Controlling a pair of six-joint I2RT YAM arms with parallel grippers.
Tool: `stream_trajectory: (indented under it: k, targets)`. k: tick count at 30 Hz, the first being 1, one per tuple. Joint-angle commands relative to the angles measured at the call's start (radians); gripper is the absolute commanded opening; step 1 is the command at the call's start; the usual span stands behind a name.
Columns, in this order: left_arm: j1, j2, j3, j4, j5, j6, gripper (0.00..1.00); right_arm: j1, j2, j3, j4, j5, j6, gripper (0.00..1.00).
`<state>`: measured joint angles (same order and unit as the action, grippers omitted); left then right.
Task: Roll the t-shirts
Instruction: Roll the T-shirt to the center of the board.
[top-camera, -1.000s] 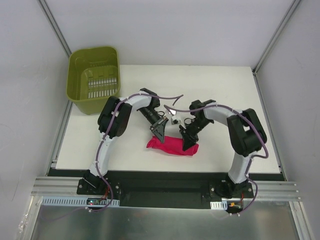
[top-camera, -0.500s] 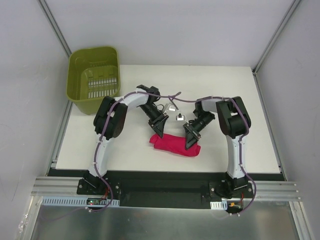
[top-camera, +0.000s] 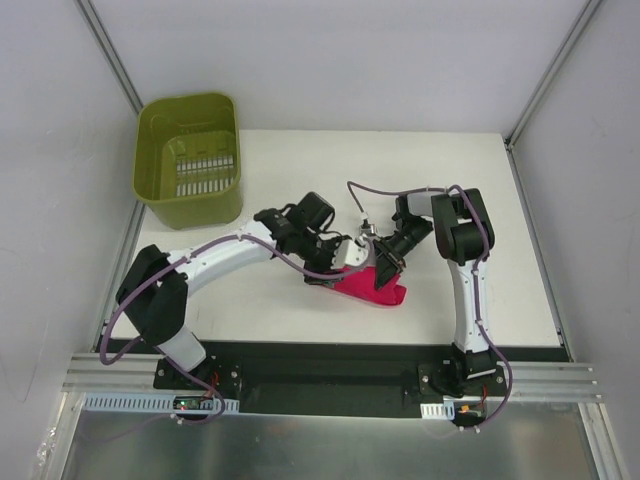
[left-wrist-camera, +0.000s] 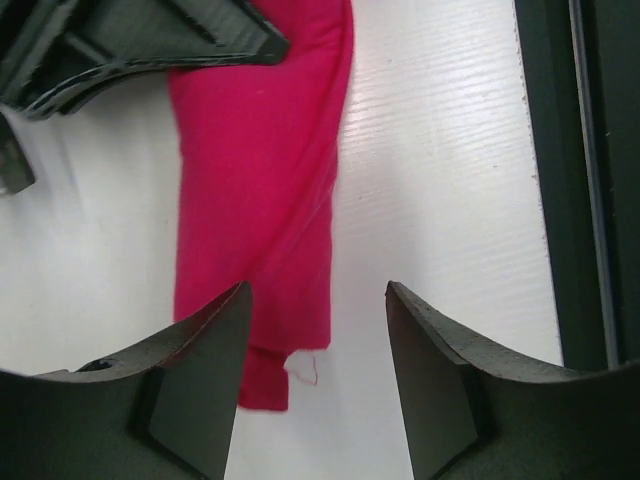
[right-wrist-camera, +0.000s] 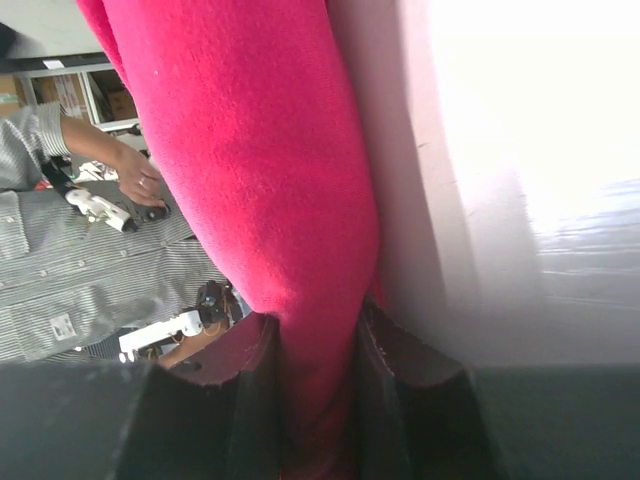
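The left gripper (left-wrist-camera: 316, 292), jaws parted, hangs over the rolled magenta t-shirt (left-wrist-camera: 260, 170) at its left end, while the right gripper (left-wrist-camera: 190, 45) covers its right end.

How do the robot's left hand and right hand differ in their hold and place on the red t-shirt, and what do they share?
The left hand stands open, gripping nothing; the right hand is shut on the t-shirt. The left hand is at the t-shirt's left end, the right hand near its right end. Both are black two-finger hands close to the t-shirt.
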<state>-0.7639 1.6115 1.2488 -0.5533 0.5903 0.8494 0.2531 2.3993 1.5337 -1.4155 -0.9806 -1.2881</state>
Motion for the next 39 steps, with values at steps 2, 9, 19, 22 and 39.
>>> stream_trajectory:
  k: [2, 9, 19, 22, 39]
  targets:
    - [-0.083, -0.012, -0.152, 0.252, -0.106, 0.091, 0.56, -0.012, 0.081, 0.013, -0.241, 0.033, 0.029, 0.07]
    - [-0.112, 0.042, -0.230, 0.446, -0.181, 0.154, 0.61, -0.012, 0.095, 0.025, -0.243, 0.033, 0.055, 0.07]
    - [-0.133, 0.134, -0.279, 0.489, -0.211, 0.286, 0.66, -0.017, 0.107, 0.032, -0.243, 0.028, 0.078, 0.07]
    - [-0.137, 0.151, -0.285, 0.446, -0.211, 0.316, 0.66, -0.035, 0.116, 0.039, -0.243, 0.011, 0.095, 0.08]
    - [-0.091, 0.382, 0.144, -0.144, 0.094, 0.110, 0.40, -0.324, -0.336, 0.088, -0.211, -0.047, -0.063, 0.96]
